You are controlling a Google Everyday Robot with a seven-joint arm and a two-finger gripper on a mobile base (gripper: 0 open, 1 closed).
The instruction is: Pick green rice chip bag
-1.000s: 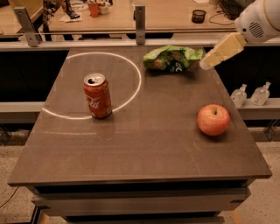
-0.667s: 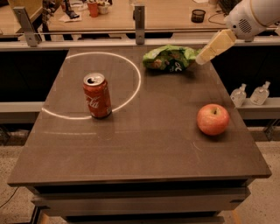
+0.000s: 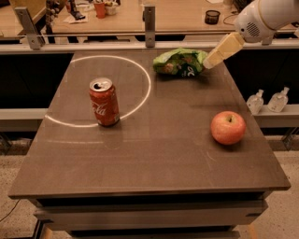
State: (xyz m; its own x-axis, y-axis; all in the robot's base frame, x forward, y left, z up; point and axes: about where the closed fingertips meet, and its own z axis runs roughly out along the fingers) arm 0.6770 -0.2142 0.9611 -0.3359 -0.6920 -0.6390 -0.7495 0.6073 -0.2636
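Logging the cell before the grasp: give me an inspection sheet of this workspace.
Surface: brown table, white ring marked on it.
Job's things: green rice chip bag lying at the far edge.
Clutter: red soda can upright on the ring's line; apple near the right edge.
Hand: hand at the bag's right end; contact cannot be told.
Cables: thin cord on the floor, lower left.
Surroundings: two clear bottles on the right ledge; cluttered counter behind.

Counts, referenced to the table (image 3: 154, 163): 1 green rice chip bag (image 3: 180, 63) at its far edge, 1 red soda can (image 3: 104, 102) left side, 1 apple (image 3: 228, 127) right side, 1 white painted ring (image 3: 140, 100) on top. 2 small bottles (image 3: 255, 101) beyond its right edge. 1 gripper (image 3: 211, 60) over its far right corner.
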